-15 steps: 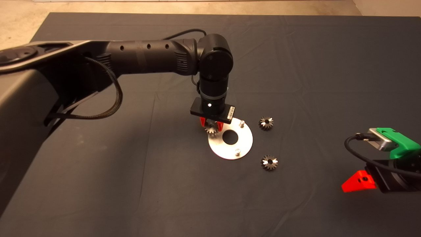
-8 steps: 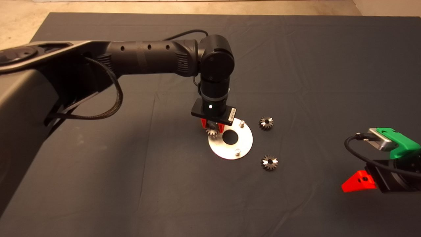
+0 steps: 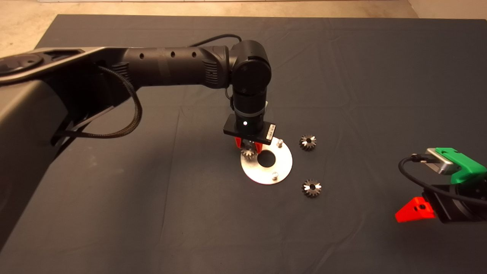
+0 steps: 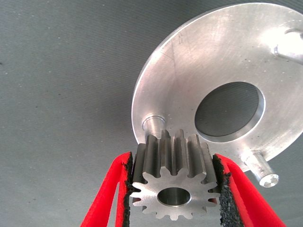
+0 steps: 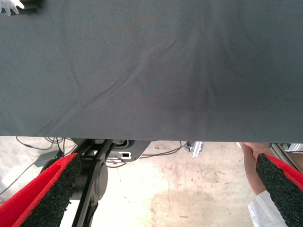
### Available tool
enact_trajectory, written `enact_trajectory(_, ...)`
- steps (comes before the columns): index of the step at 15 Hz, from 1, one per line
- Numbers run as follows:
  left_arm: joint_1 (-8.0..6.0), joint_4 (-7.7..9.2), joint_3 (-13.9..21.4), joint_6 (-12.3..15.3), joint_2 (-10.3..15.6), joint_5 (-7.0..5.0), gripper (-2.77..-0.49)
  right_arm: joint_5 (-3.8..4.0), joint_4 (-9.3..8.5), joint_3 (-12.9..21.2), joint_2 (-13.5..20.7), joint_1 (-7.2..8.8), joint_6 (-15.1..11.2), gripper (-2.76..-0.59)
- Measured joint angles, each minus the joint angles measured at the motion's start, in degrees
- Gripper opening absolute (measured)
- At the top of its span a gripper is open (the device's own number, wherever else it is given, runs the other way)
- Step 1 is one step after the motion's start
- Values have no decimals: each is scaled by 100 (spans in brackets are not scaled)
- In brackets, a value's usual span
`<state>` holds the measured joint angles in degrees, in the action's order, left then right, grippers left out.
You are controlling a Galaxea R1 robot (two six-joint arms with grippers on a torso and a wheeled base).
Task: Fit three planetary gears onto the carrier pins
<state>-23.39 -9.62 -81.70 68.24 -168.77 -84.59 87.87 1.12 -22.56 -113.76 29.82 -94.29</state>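
A: Planetary gears, three small dark-silver toothed metal wheels with centre holes. One [image 4: 173, 184] is pinched flank to flank between the black pads of the left gripper [image 3: 248, 146], over the 9 o'clock rim of the flat round silver disc [image 3: 283, 164]. The other two lie loose on the dark mat [image 3: 342, 76]: one [image 3: 307, 142] just off the disc at 2 o'clock, one [image 3: 311, 188] off it at 4 o'clock.

B: Which relation governs the move?

A: Bore against pin. In the left wrist view the nearest short silver carrier pin [image 4: 152, 125] stands upright just beyond the held gear's teeth, not under its bore. Gear axis and pin axis look roughly parallel but offset. By this observer's reading the gear needs a short shift toward the disc centre before descent.

B: Other pins? Other arm?

A: Two bare studs, at 1 o'clock [image 3: 279, 143] and 5 o'clock [image 3: 274, 175]. The right gripper [image 3: 414, 210] is parked at the mat's lower right, fingers spread wide and empty; the left arm is plainly nearer.

B: Surfaces?

A: Disc brushed and faintly scratched, large centre hole; teeth crisp; mat a creased cloth.
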Motion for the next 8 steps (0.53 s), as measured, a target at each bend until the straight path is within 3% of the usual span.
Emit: enact_trajectory(8, 0, -2, 0, 0, 1, -2, -232, 0, 0, 0, 14, 6, 1, -61)
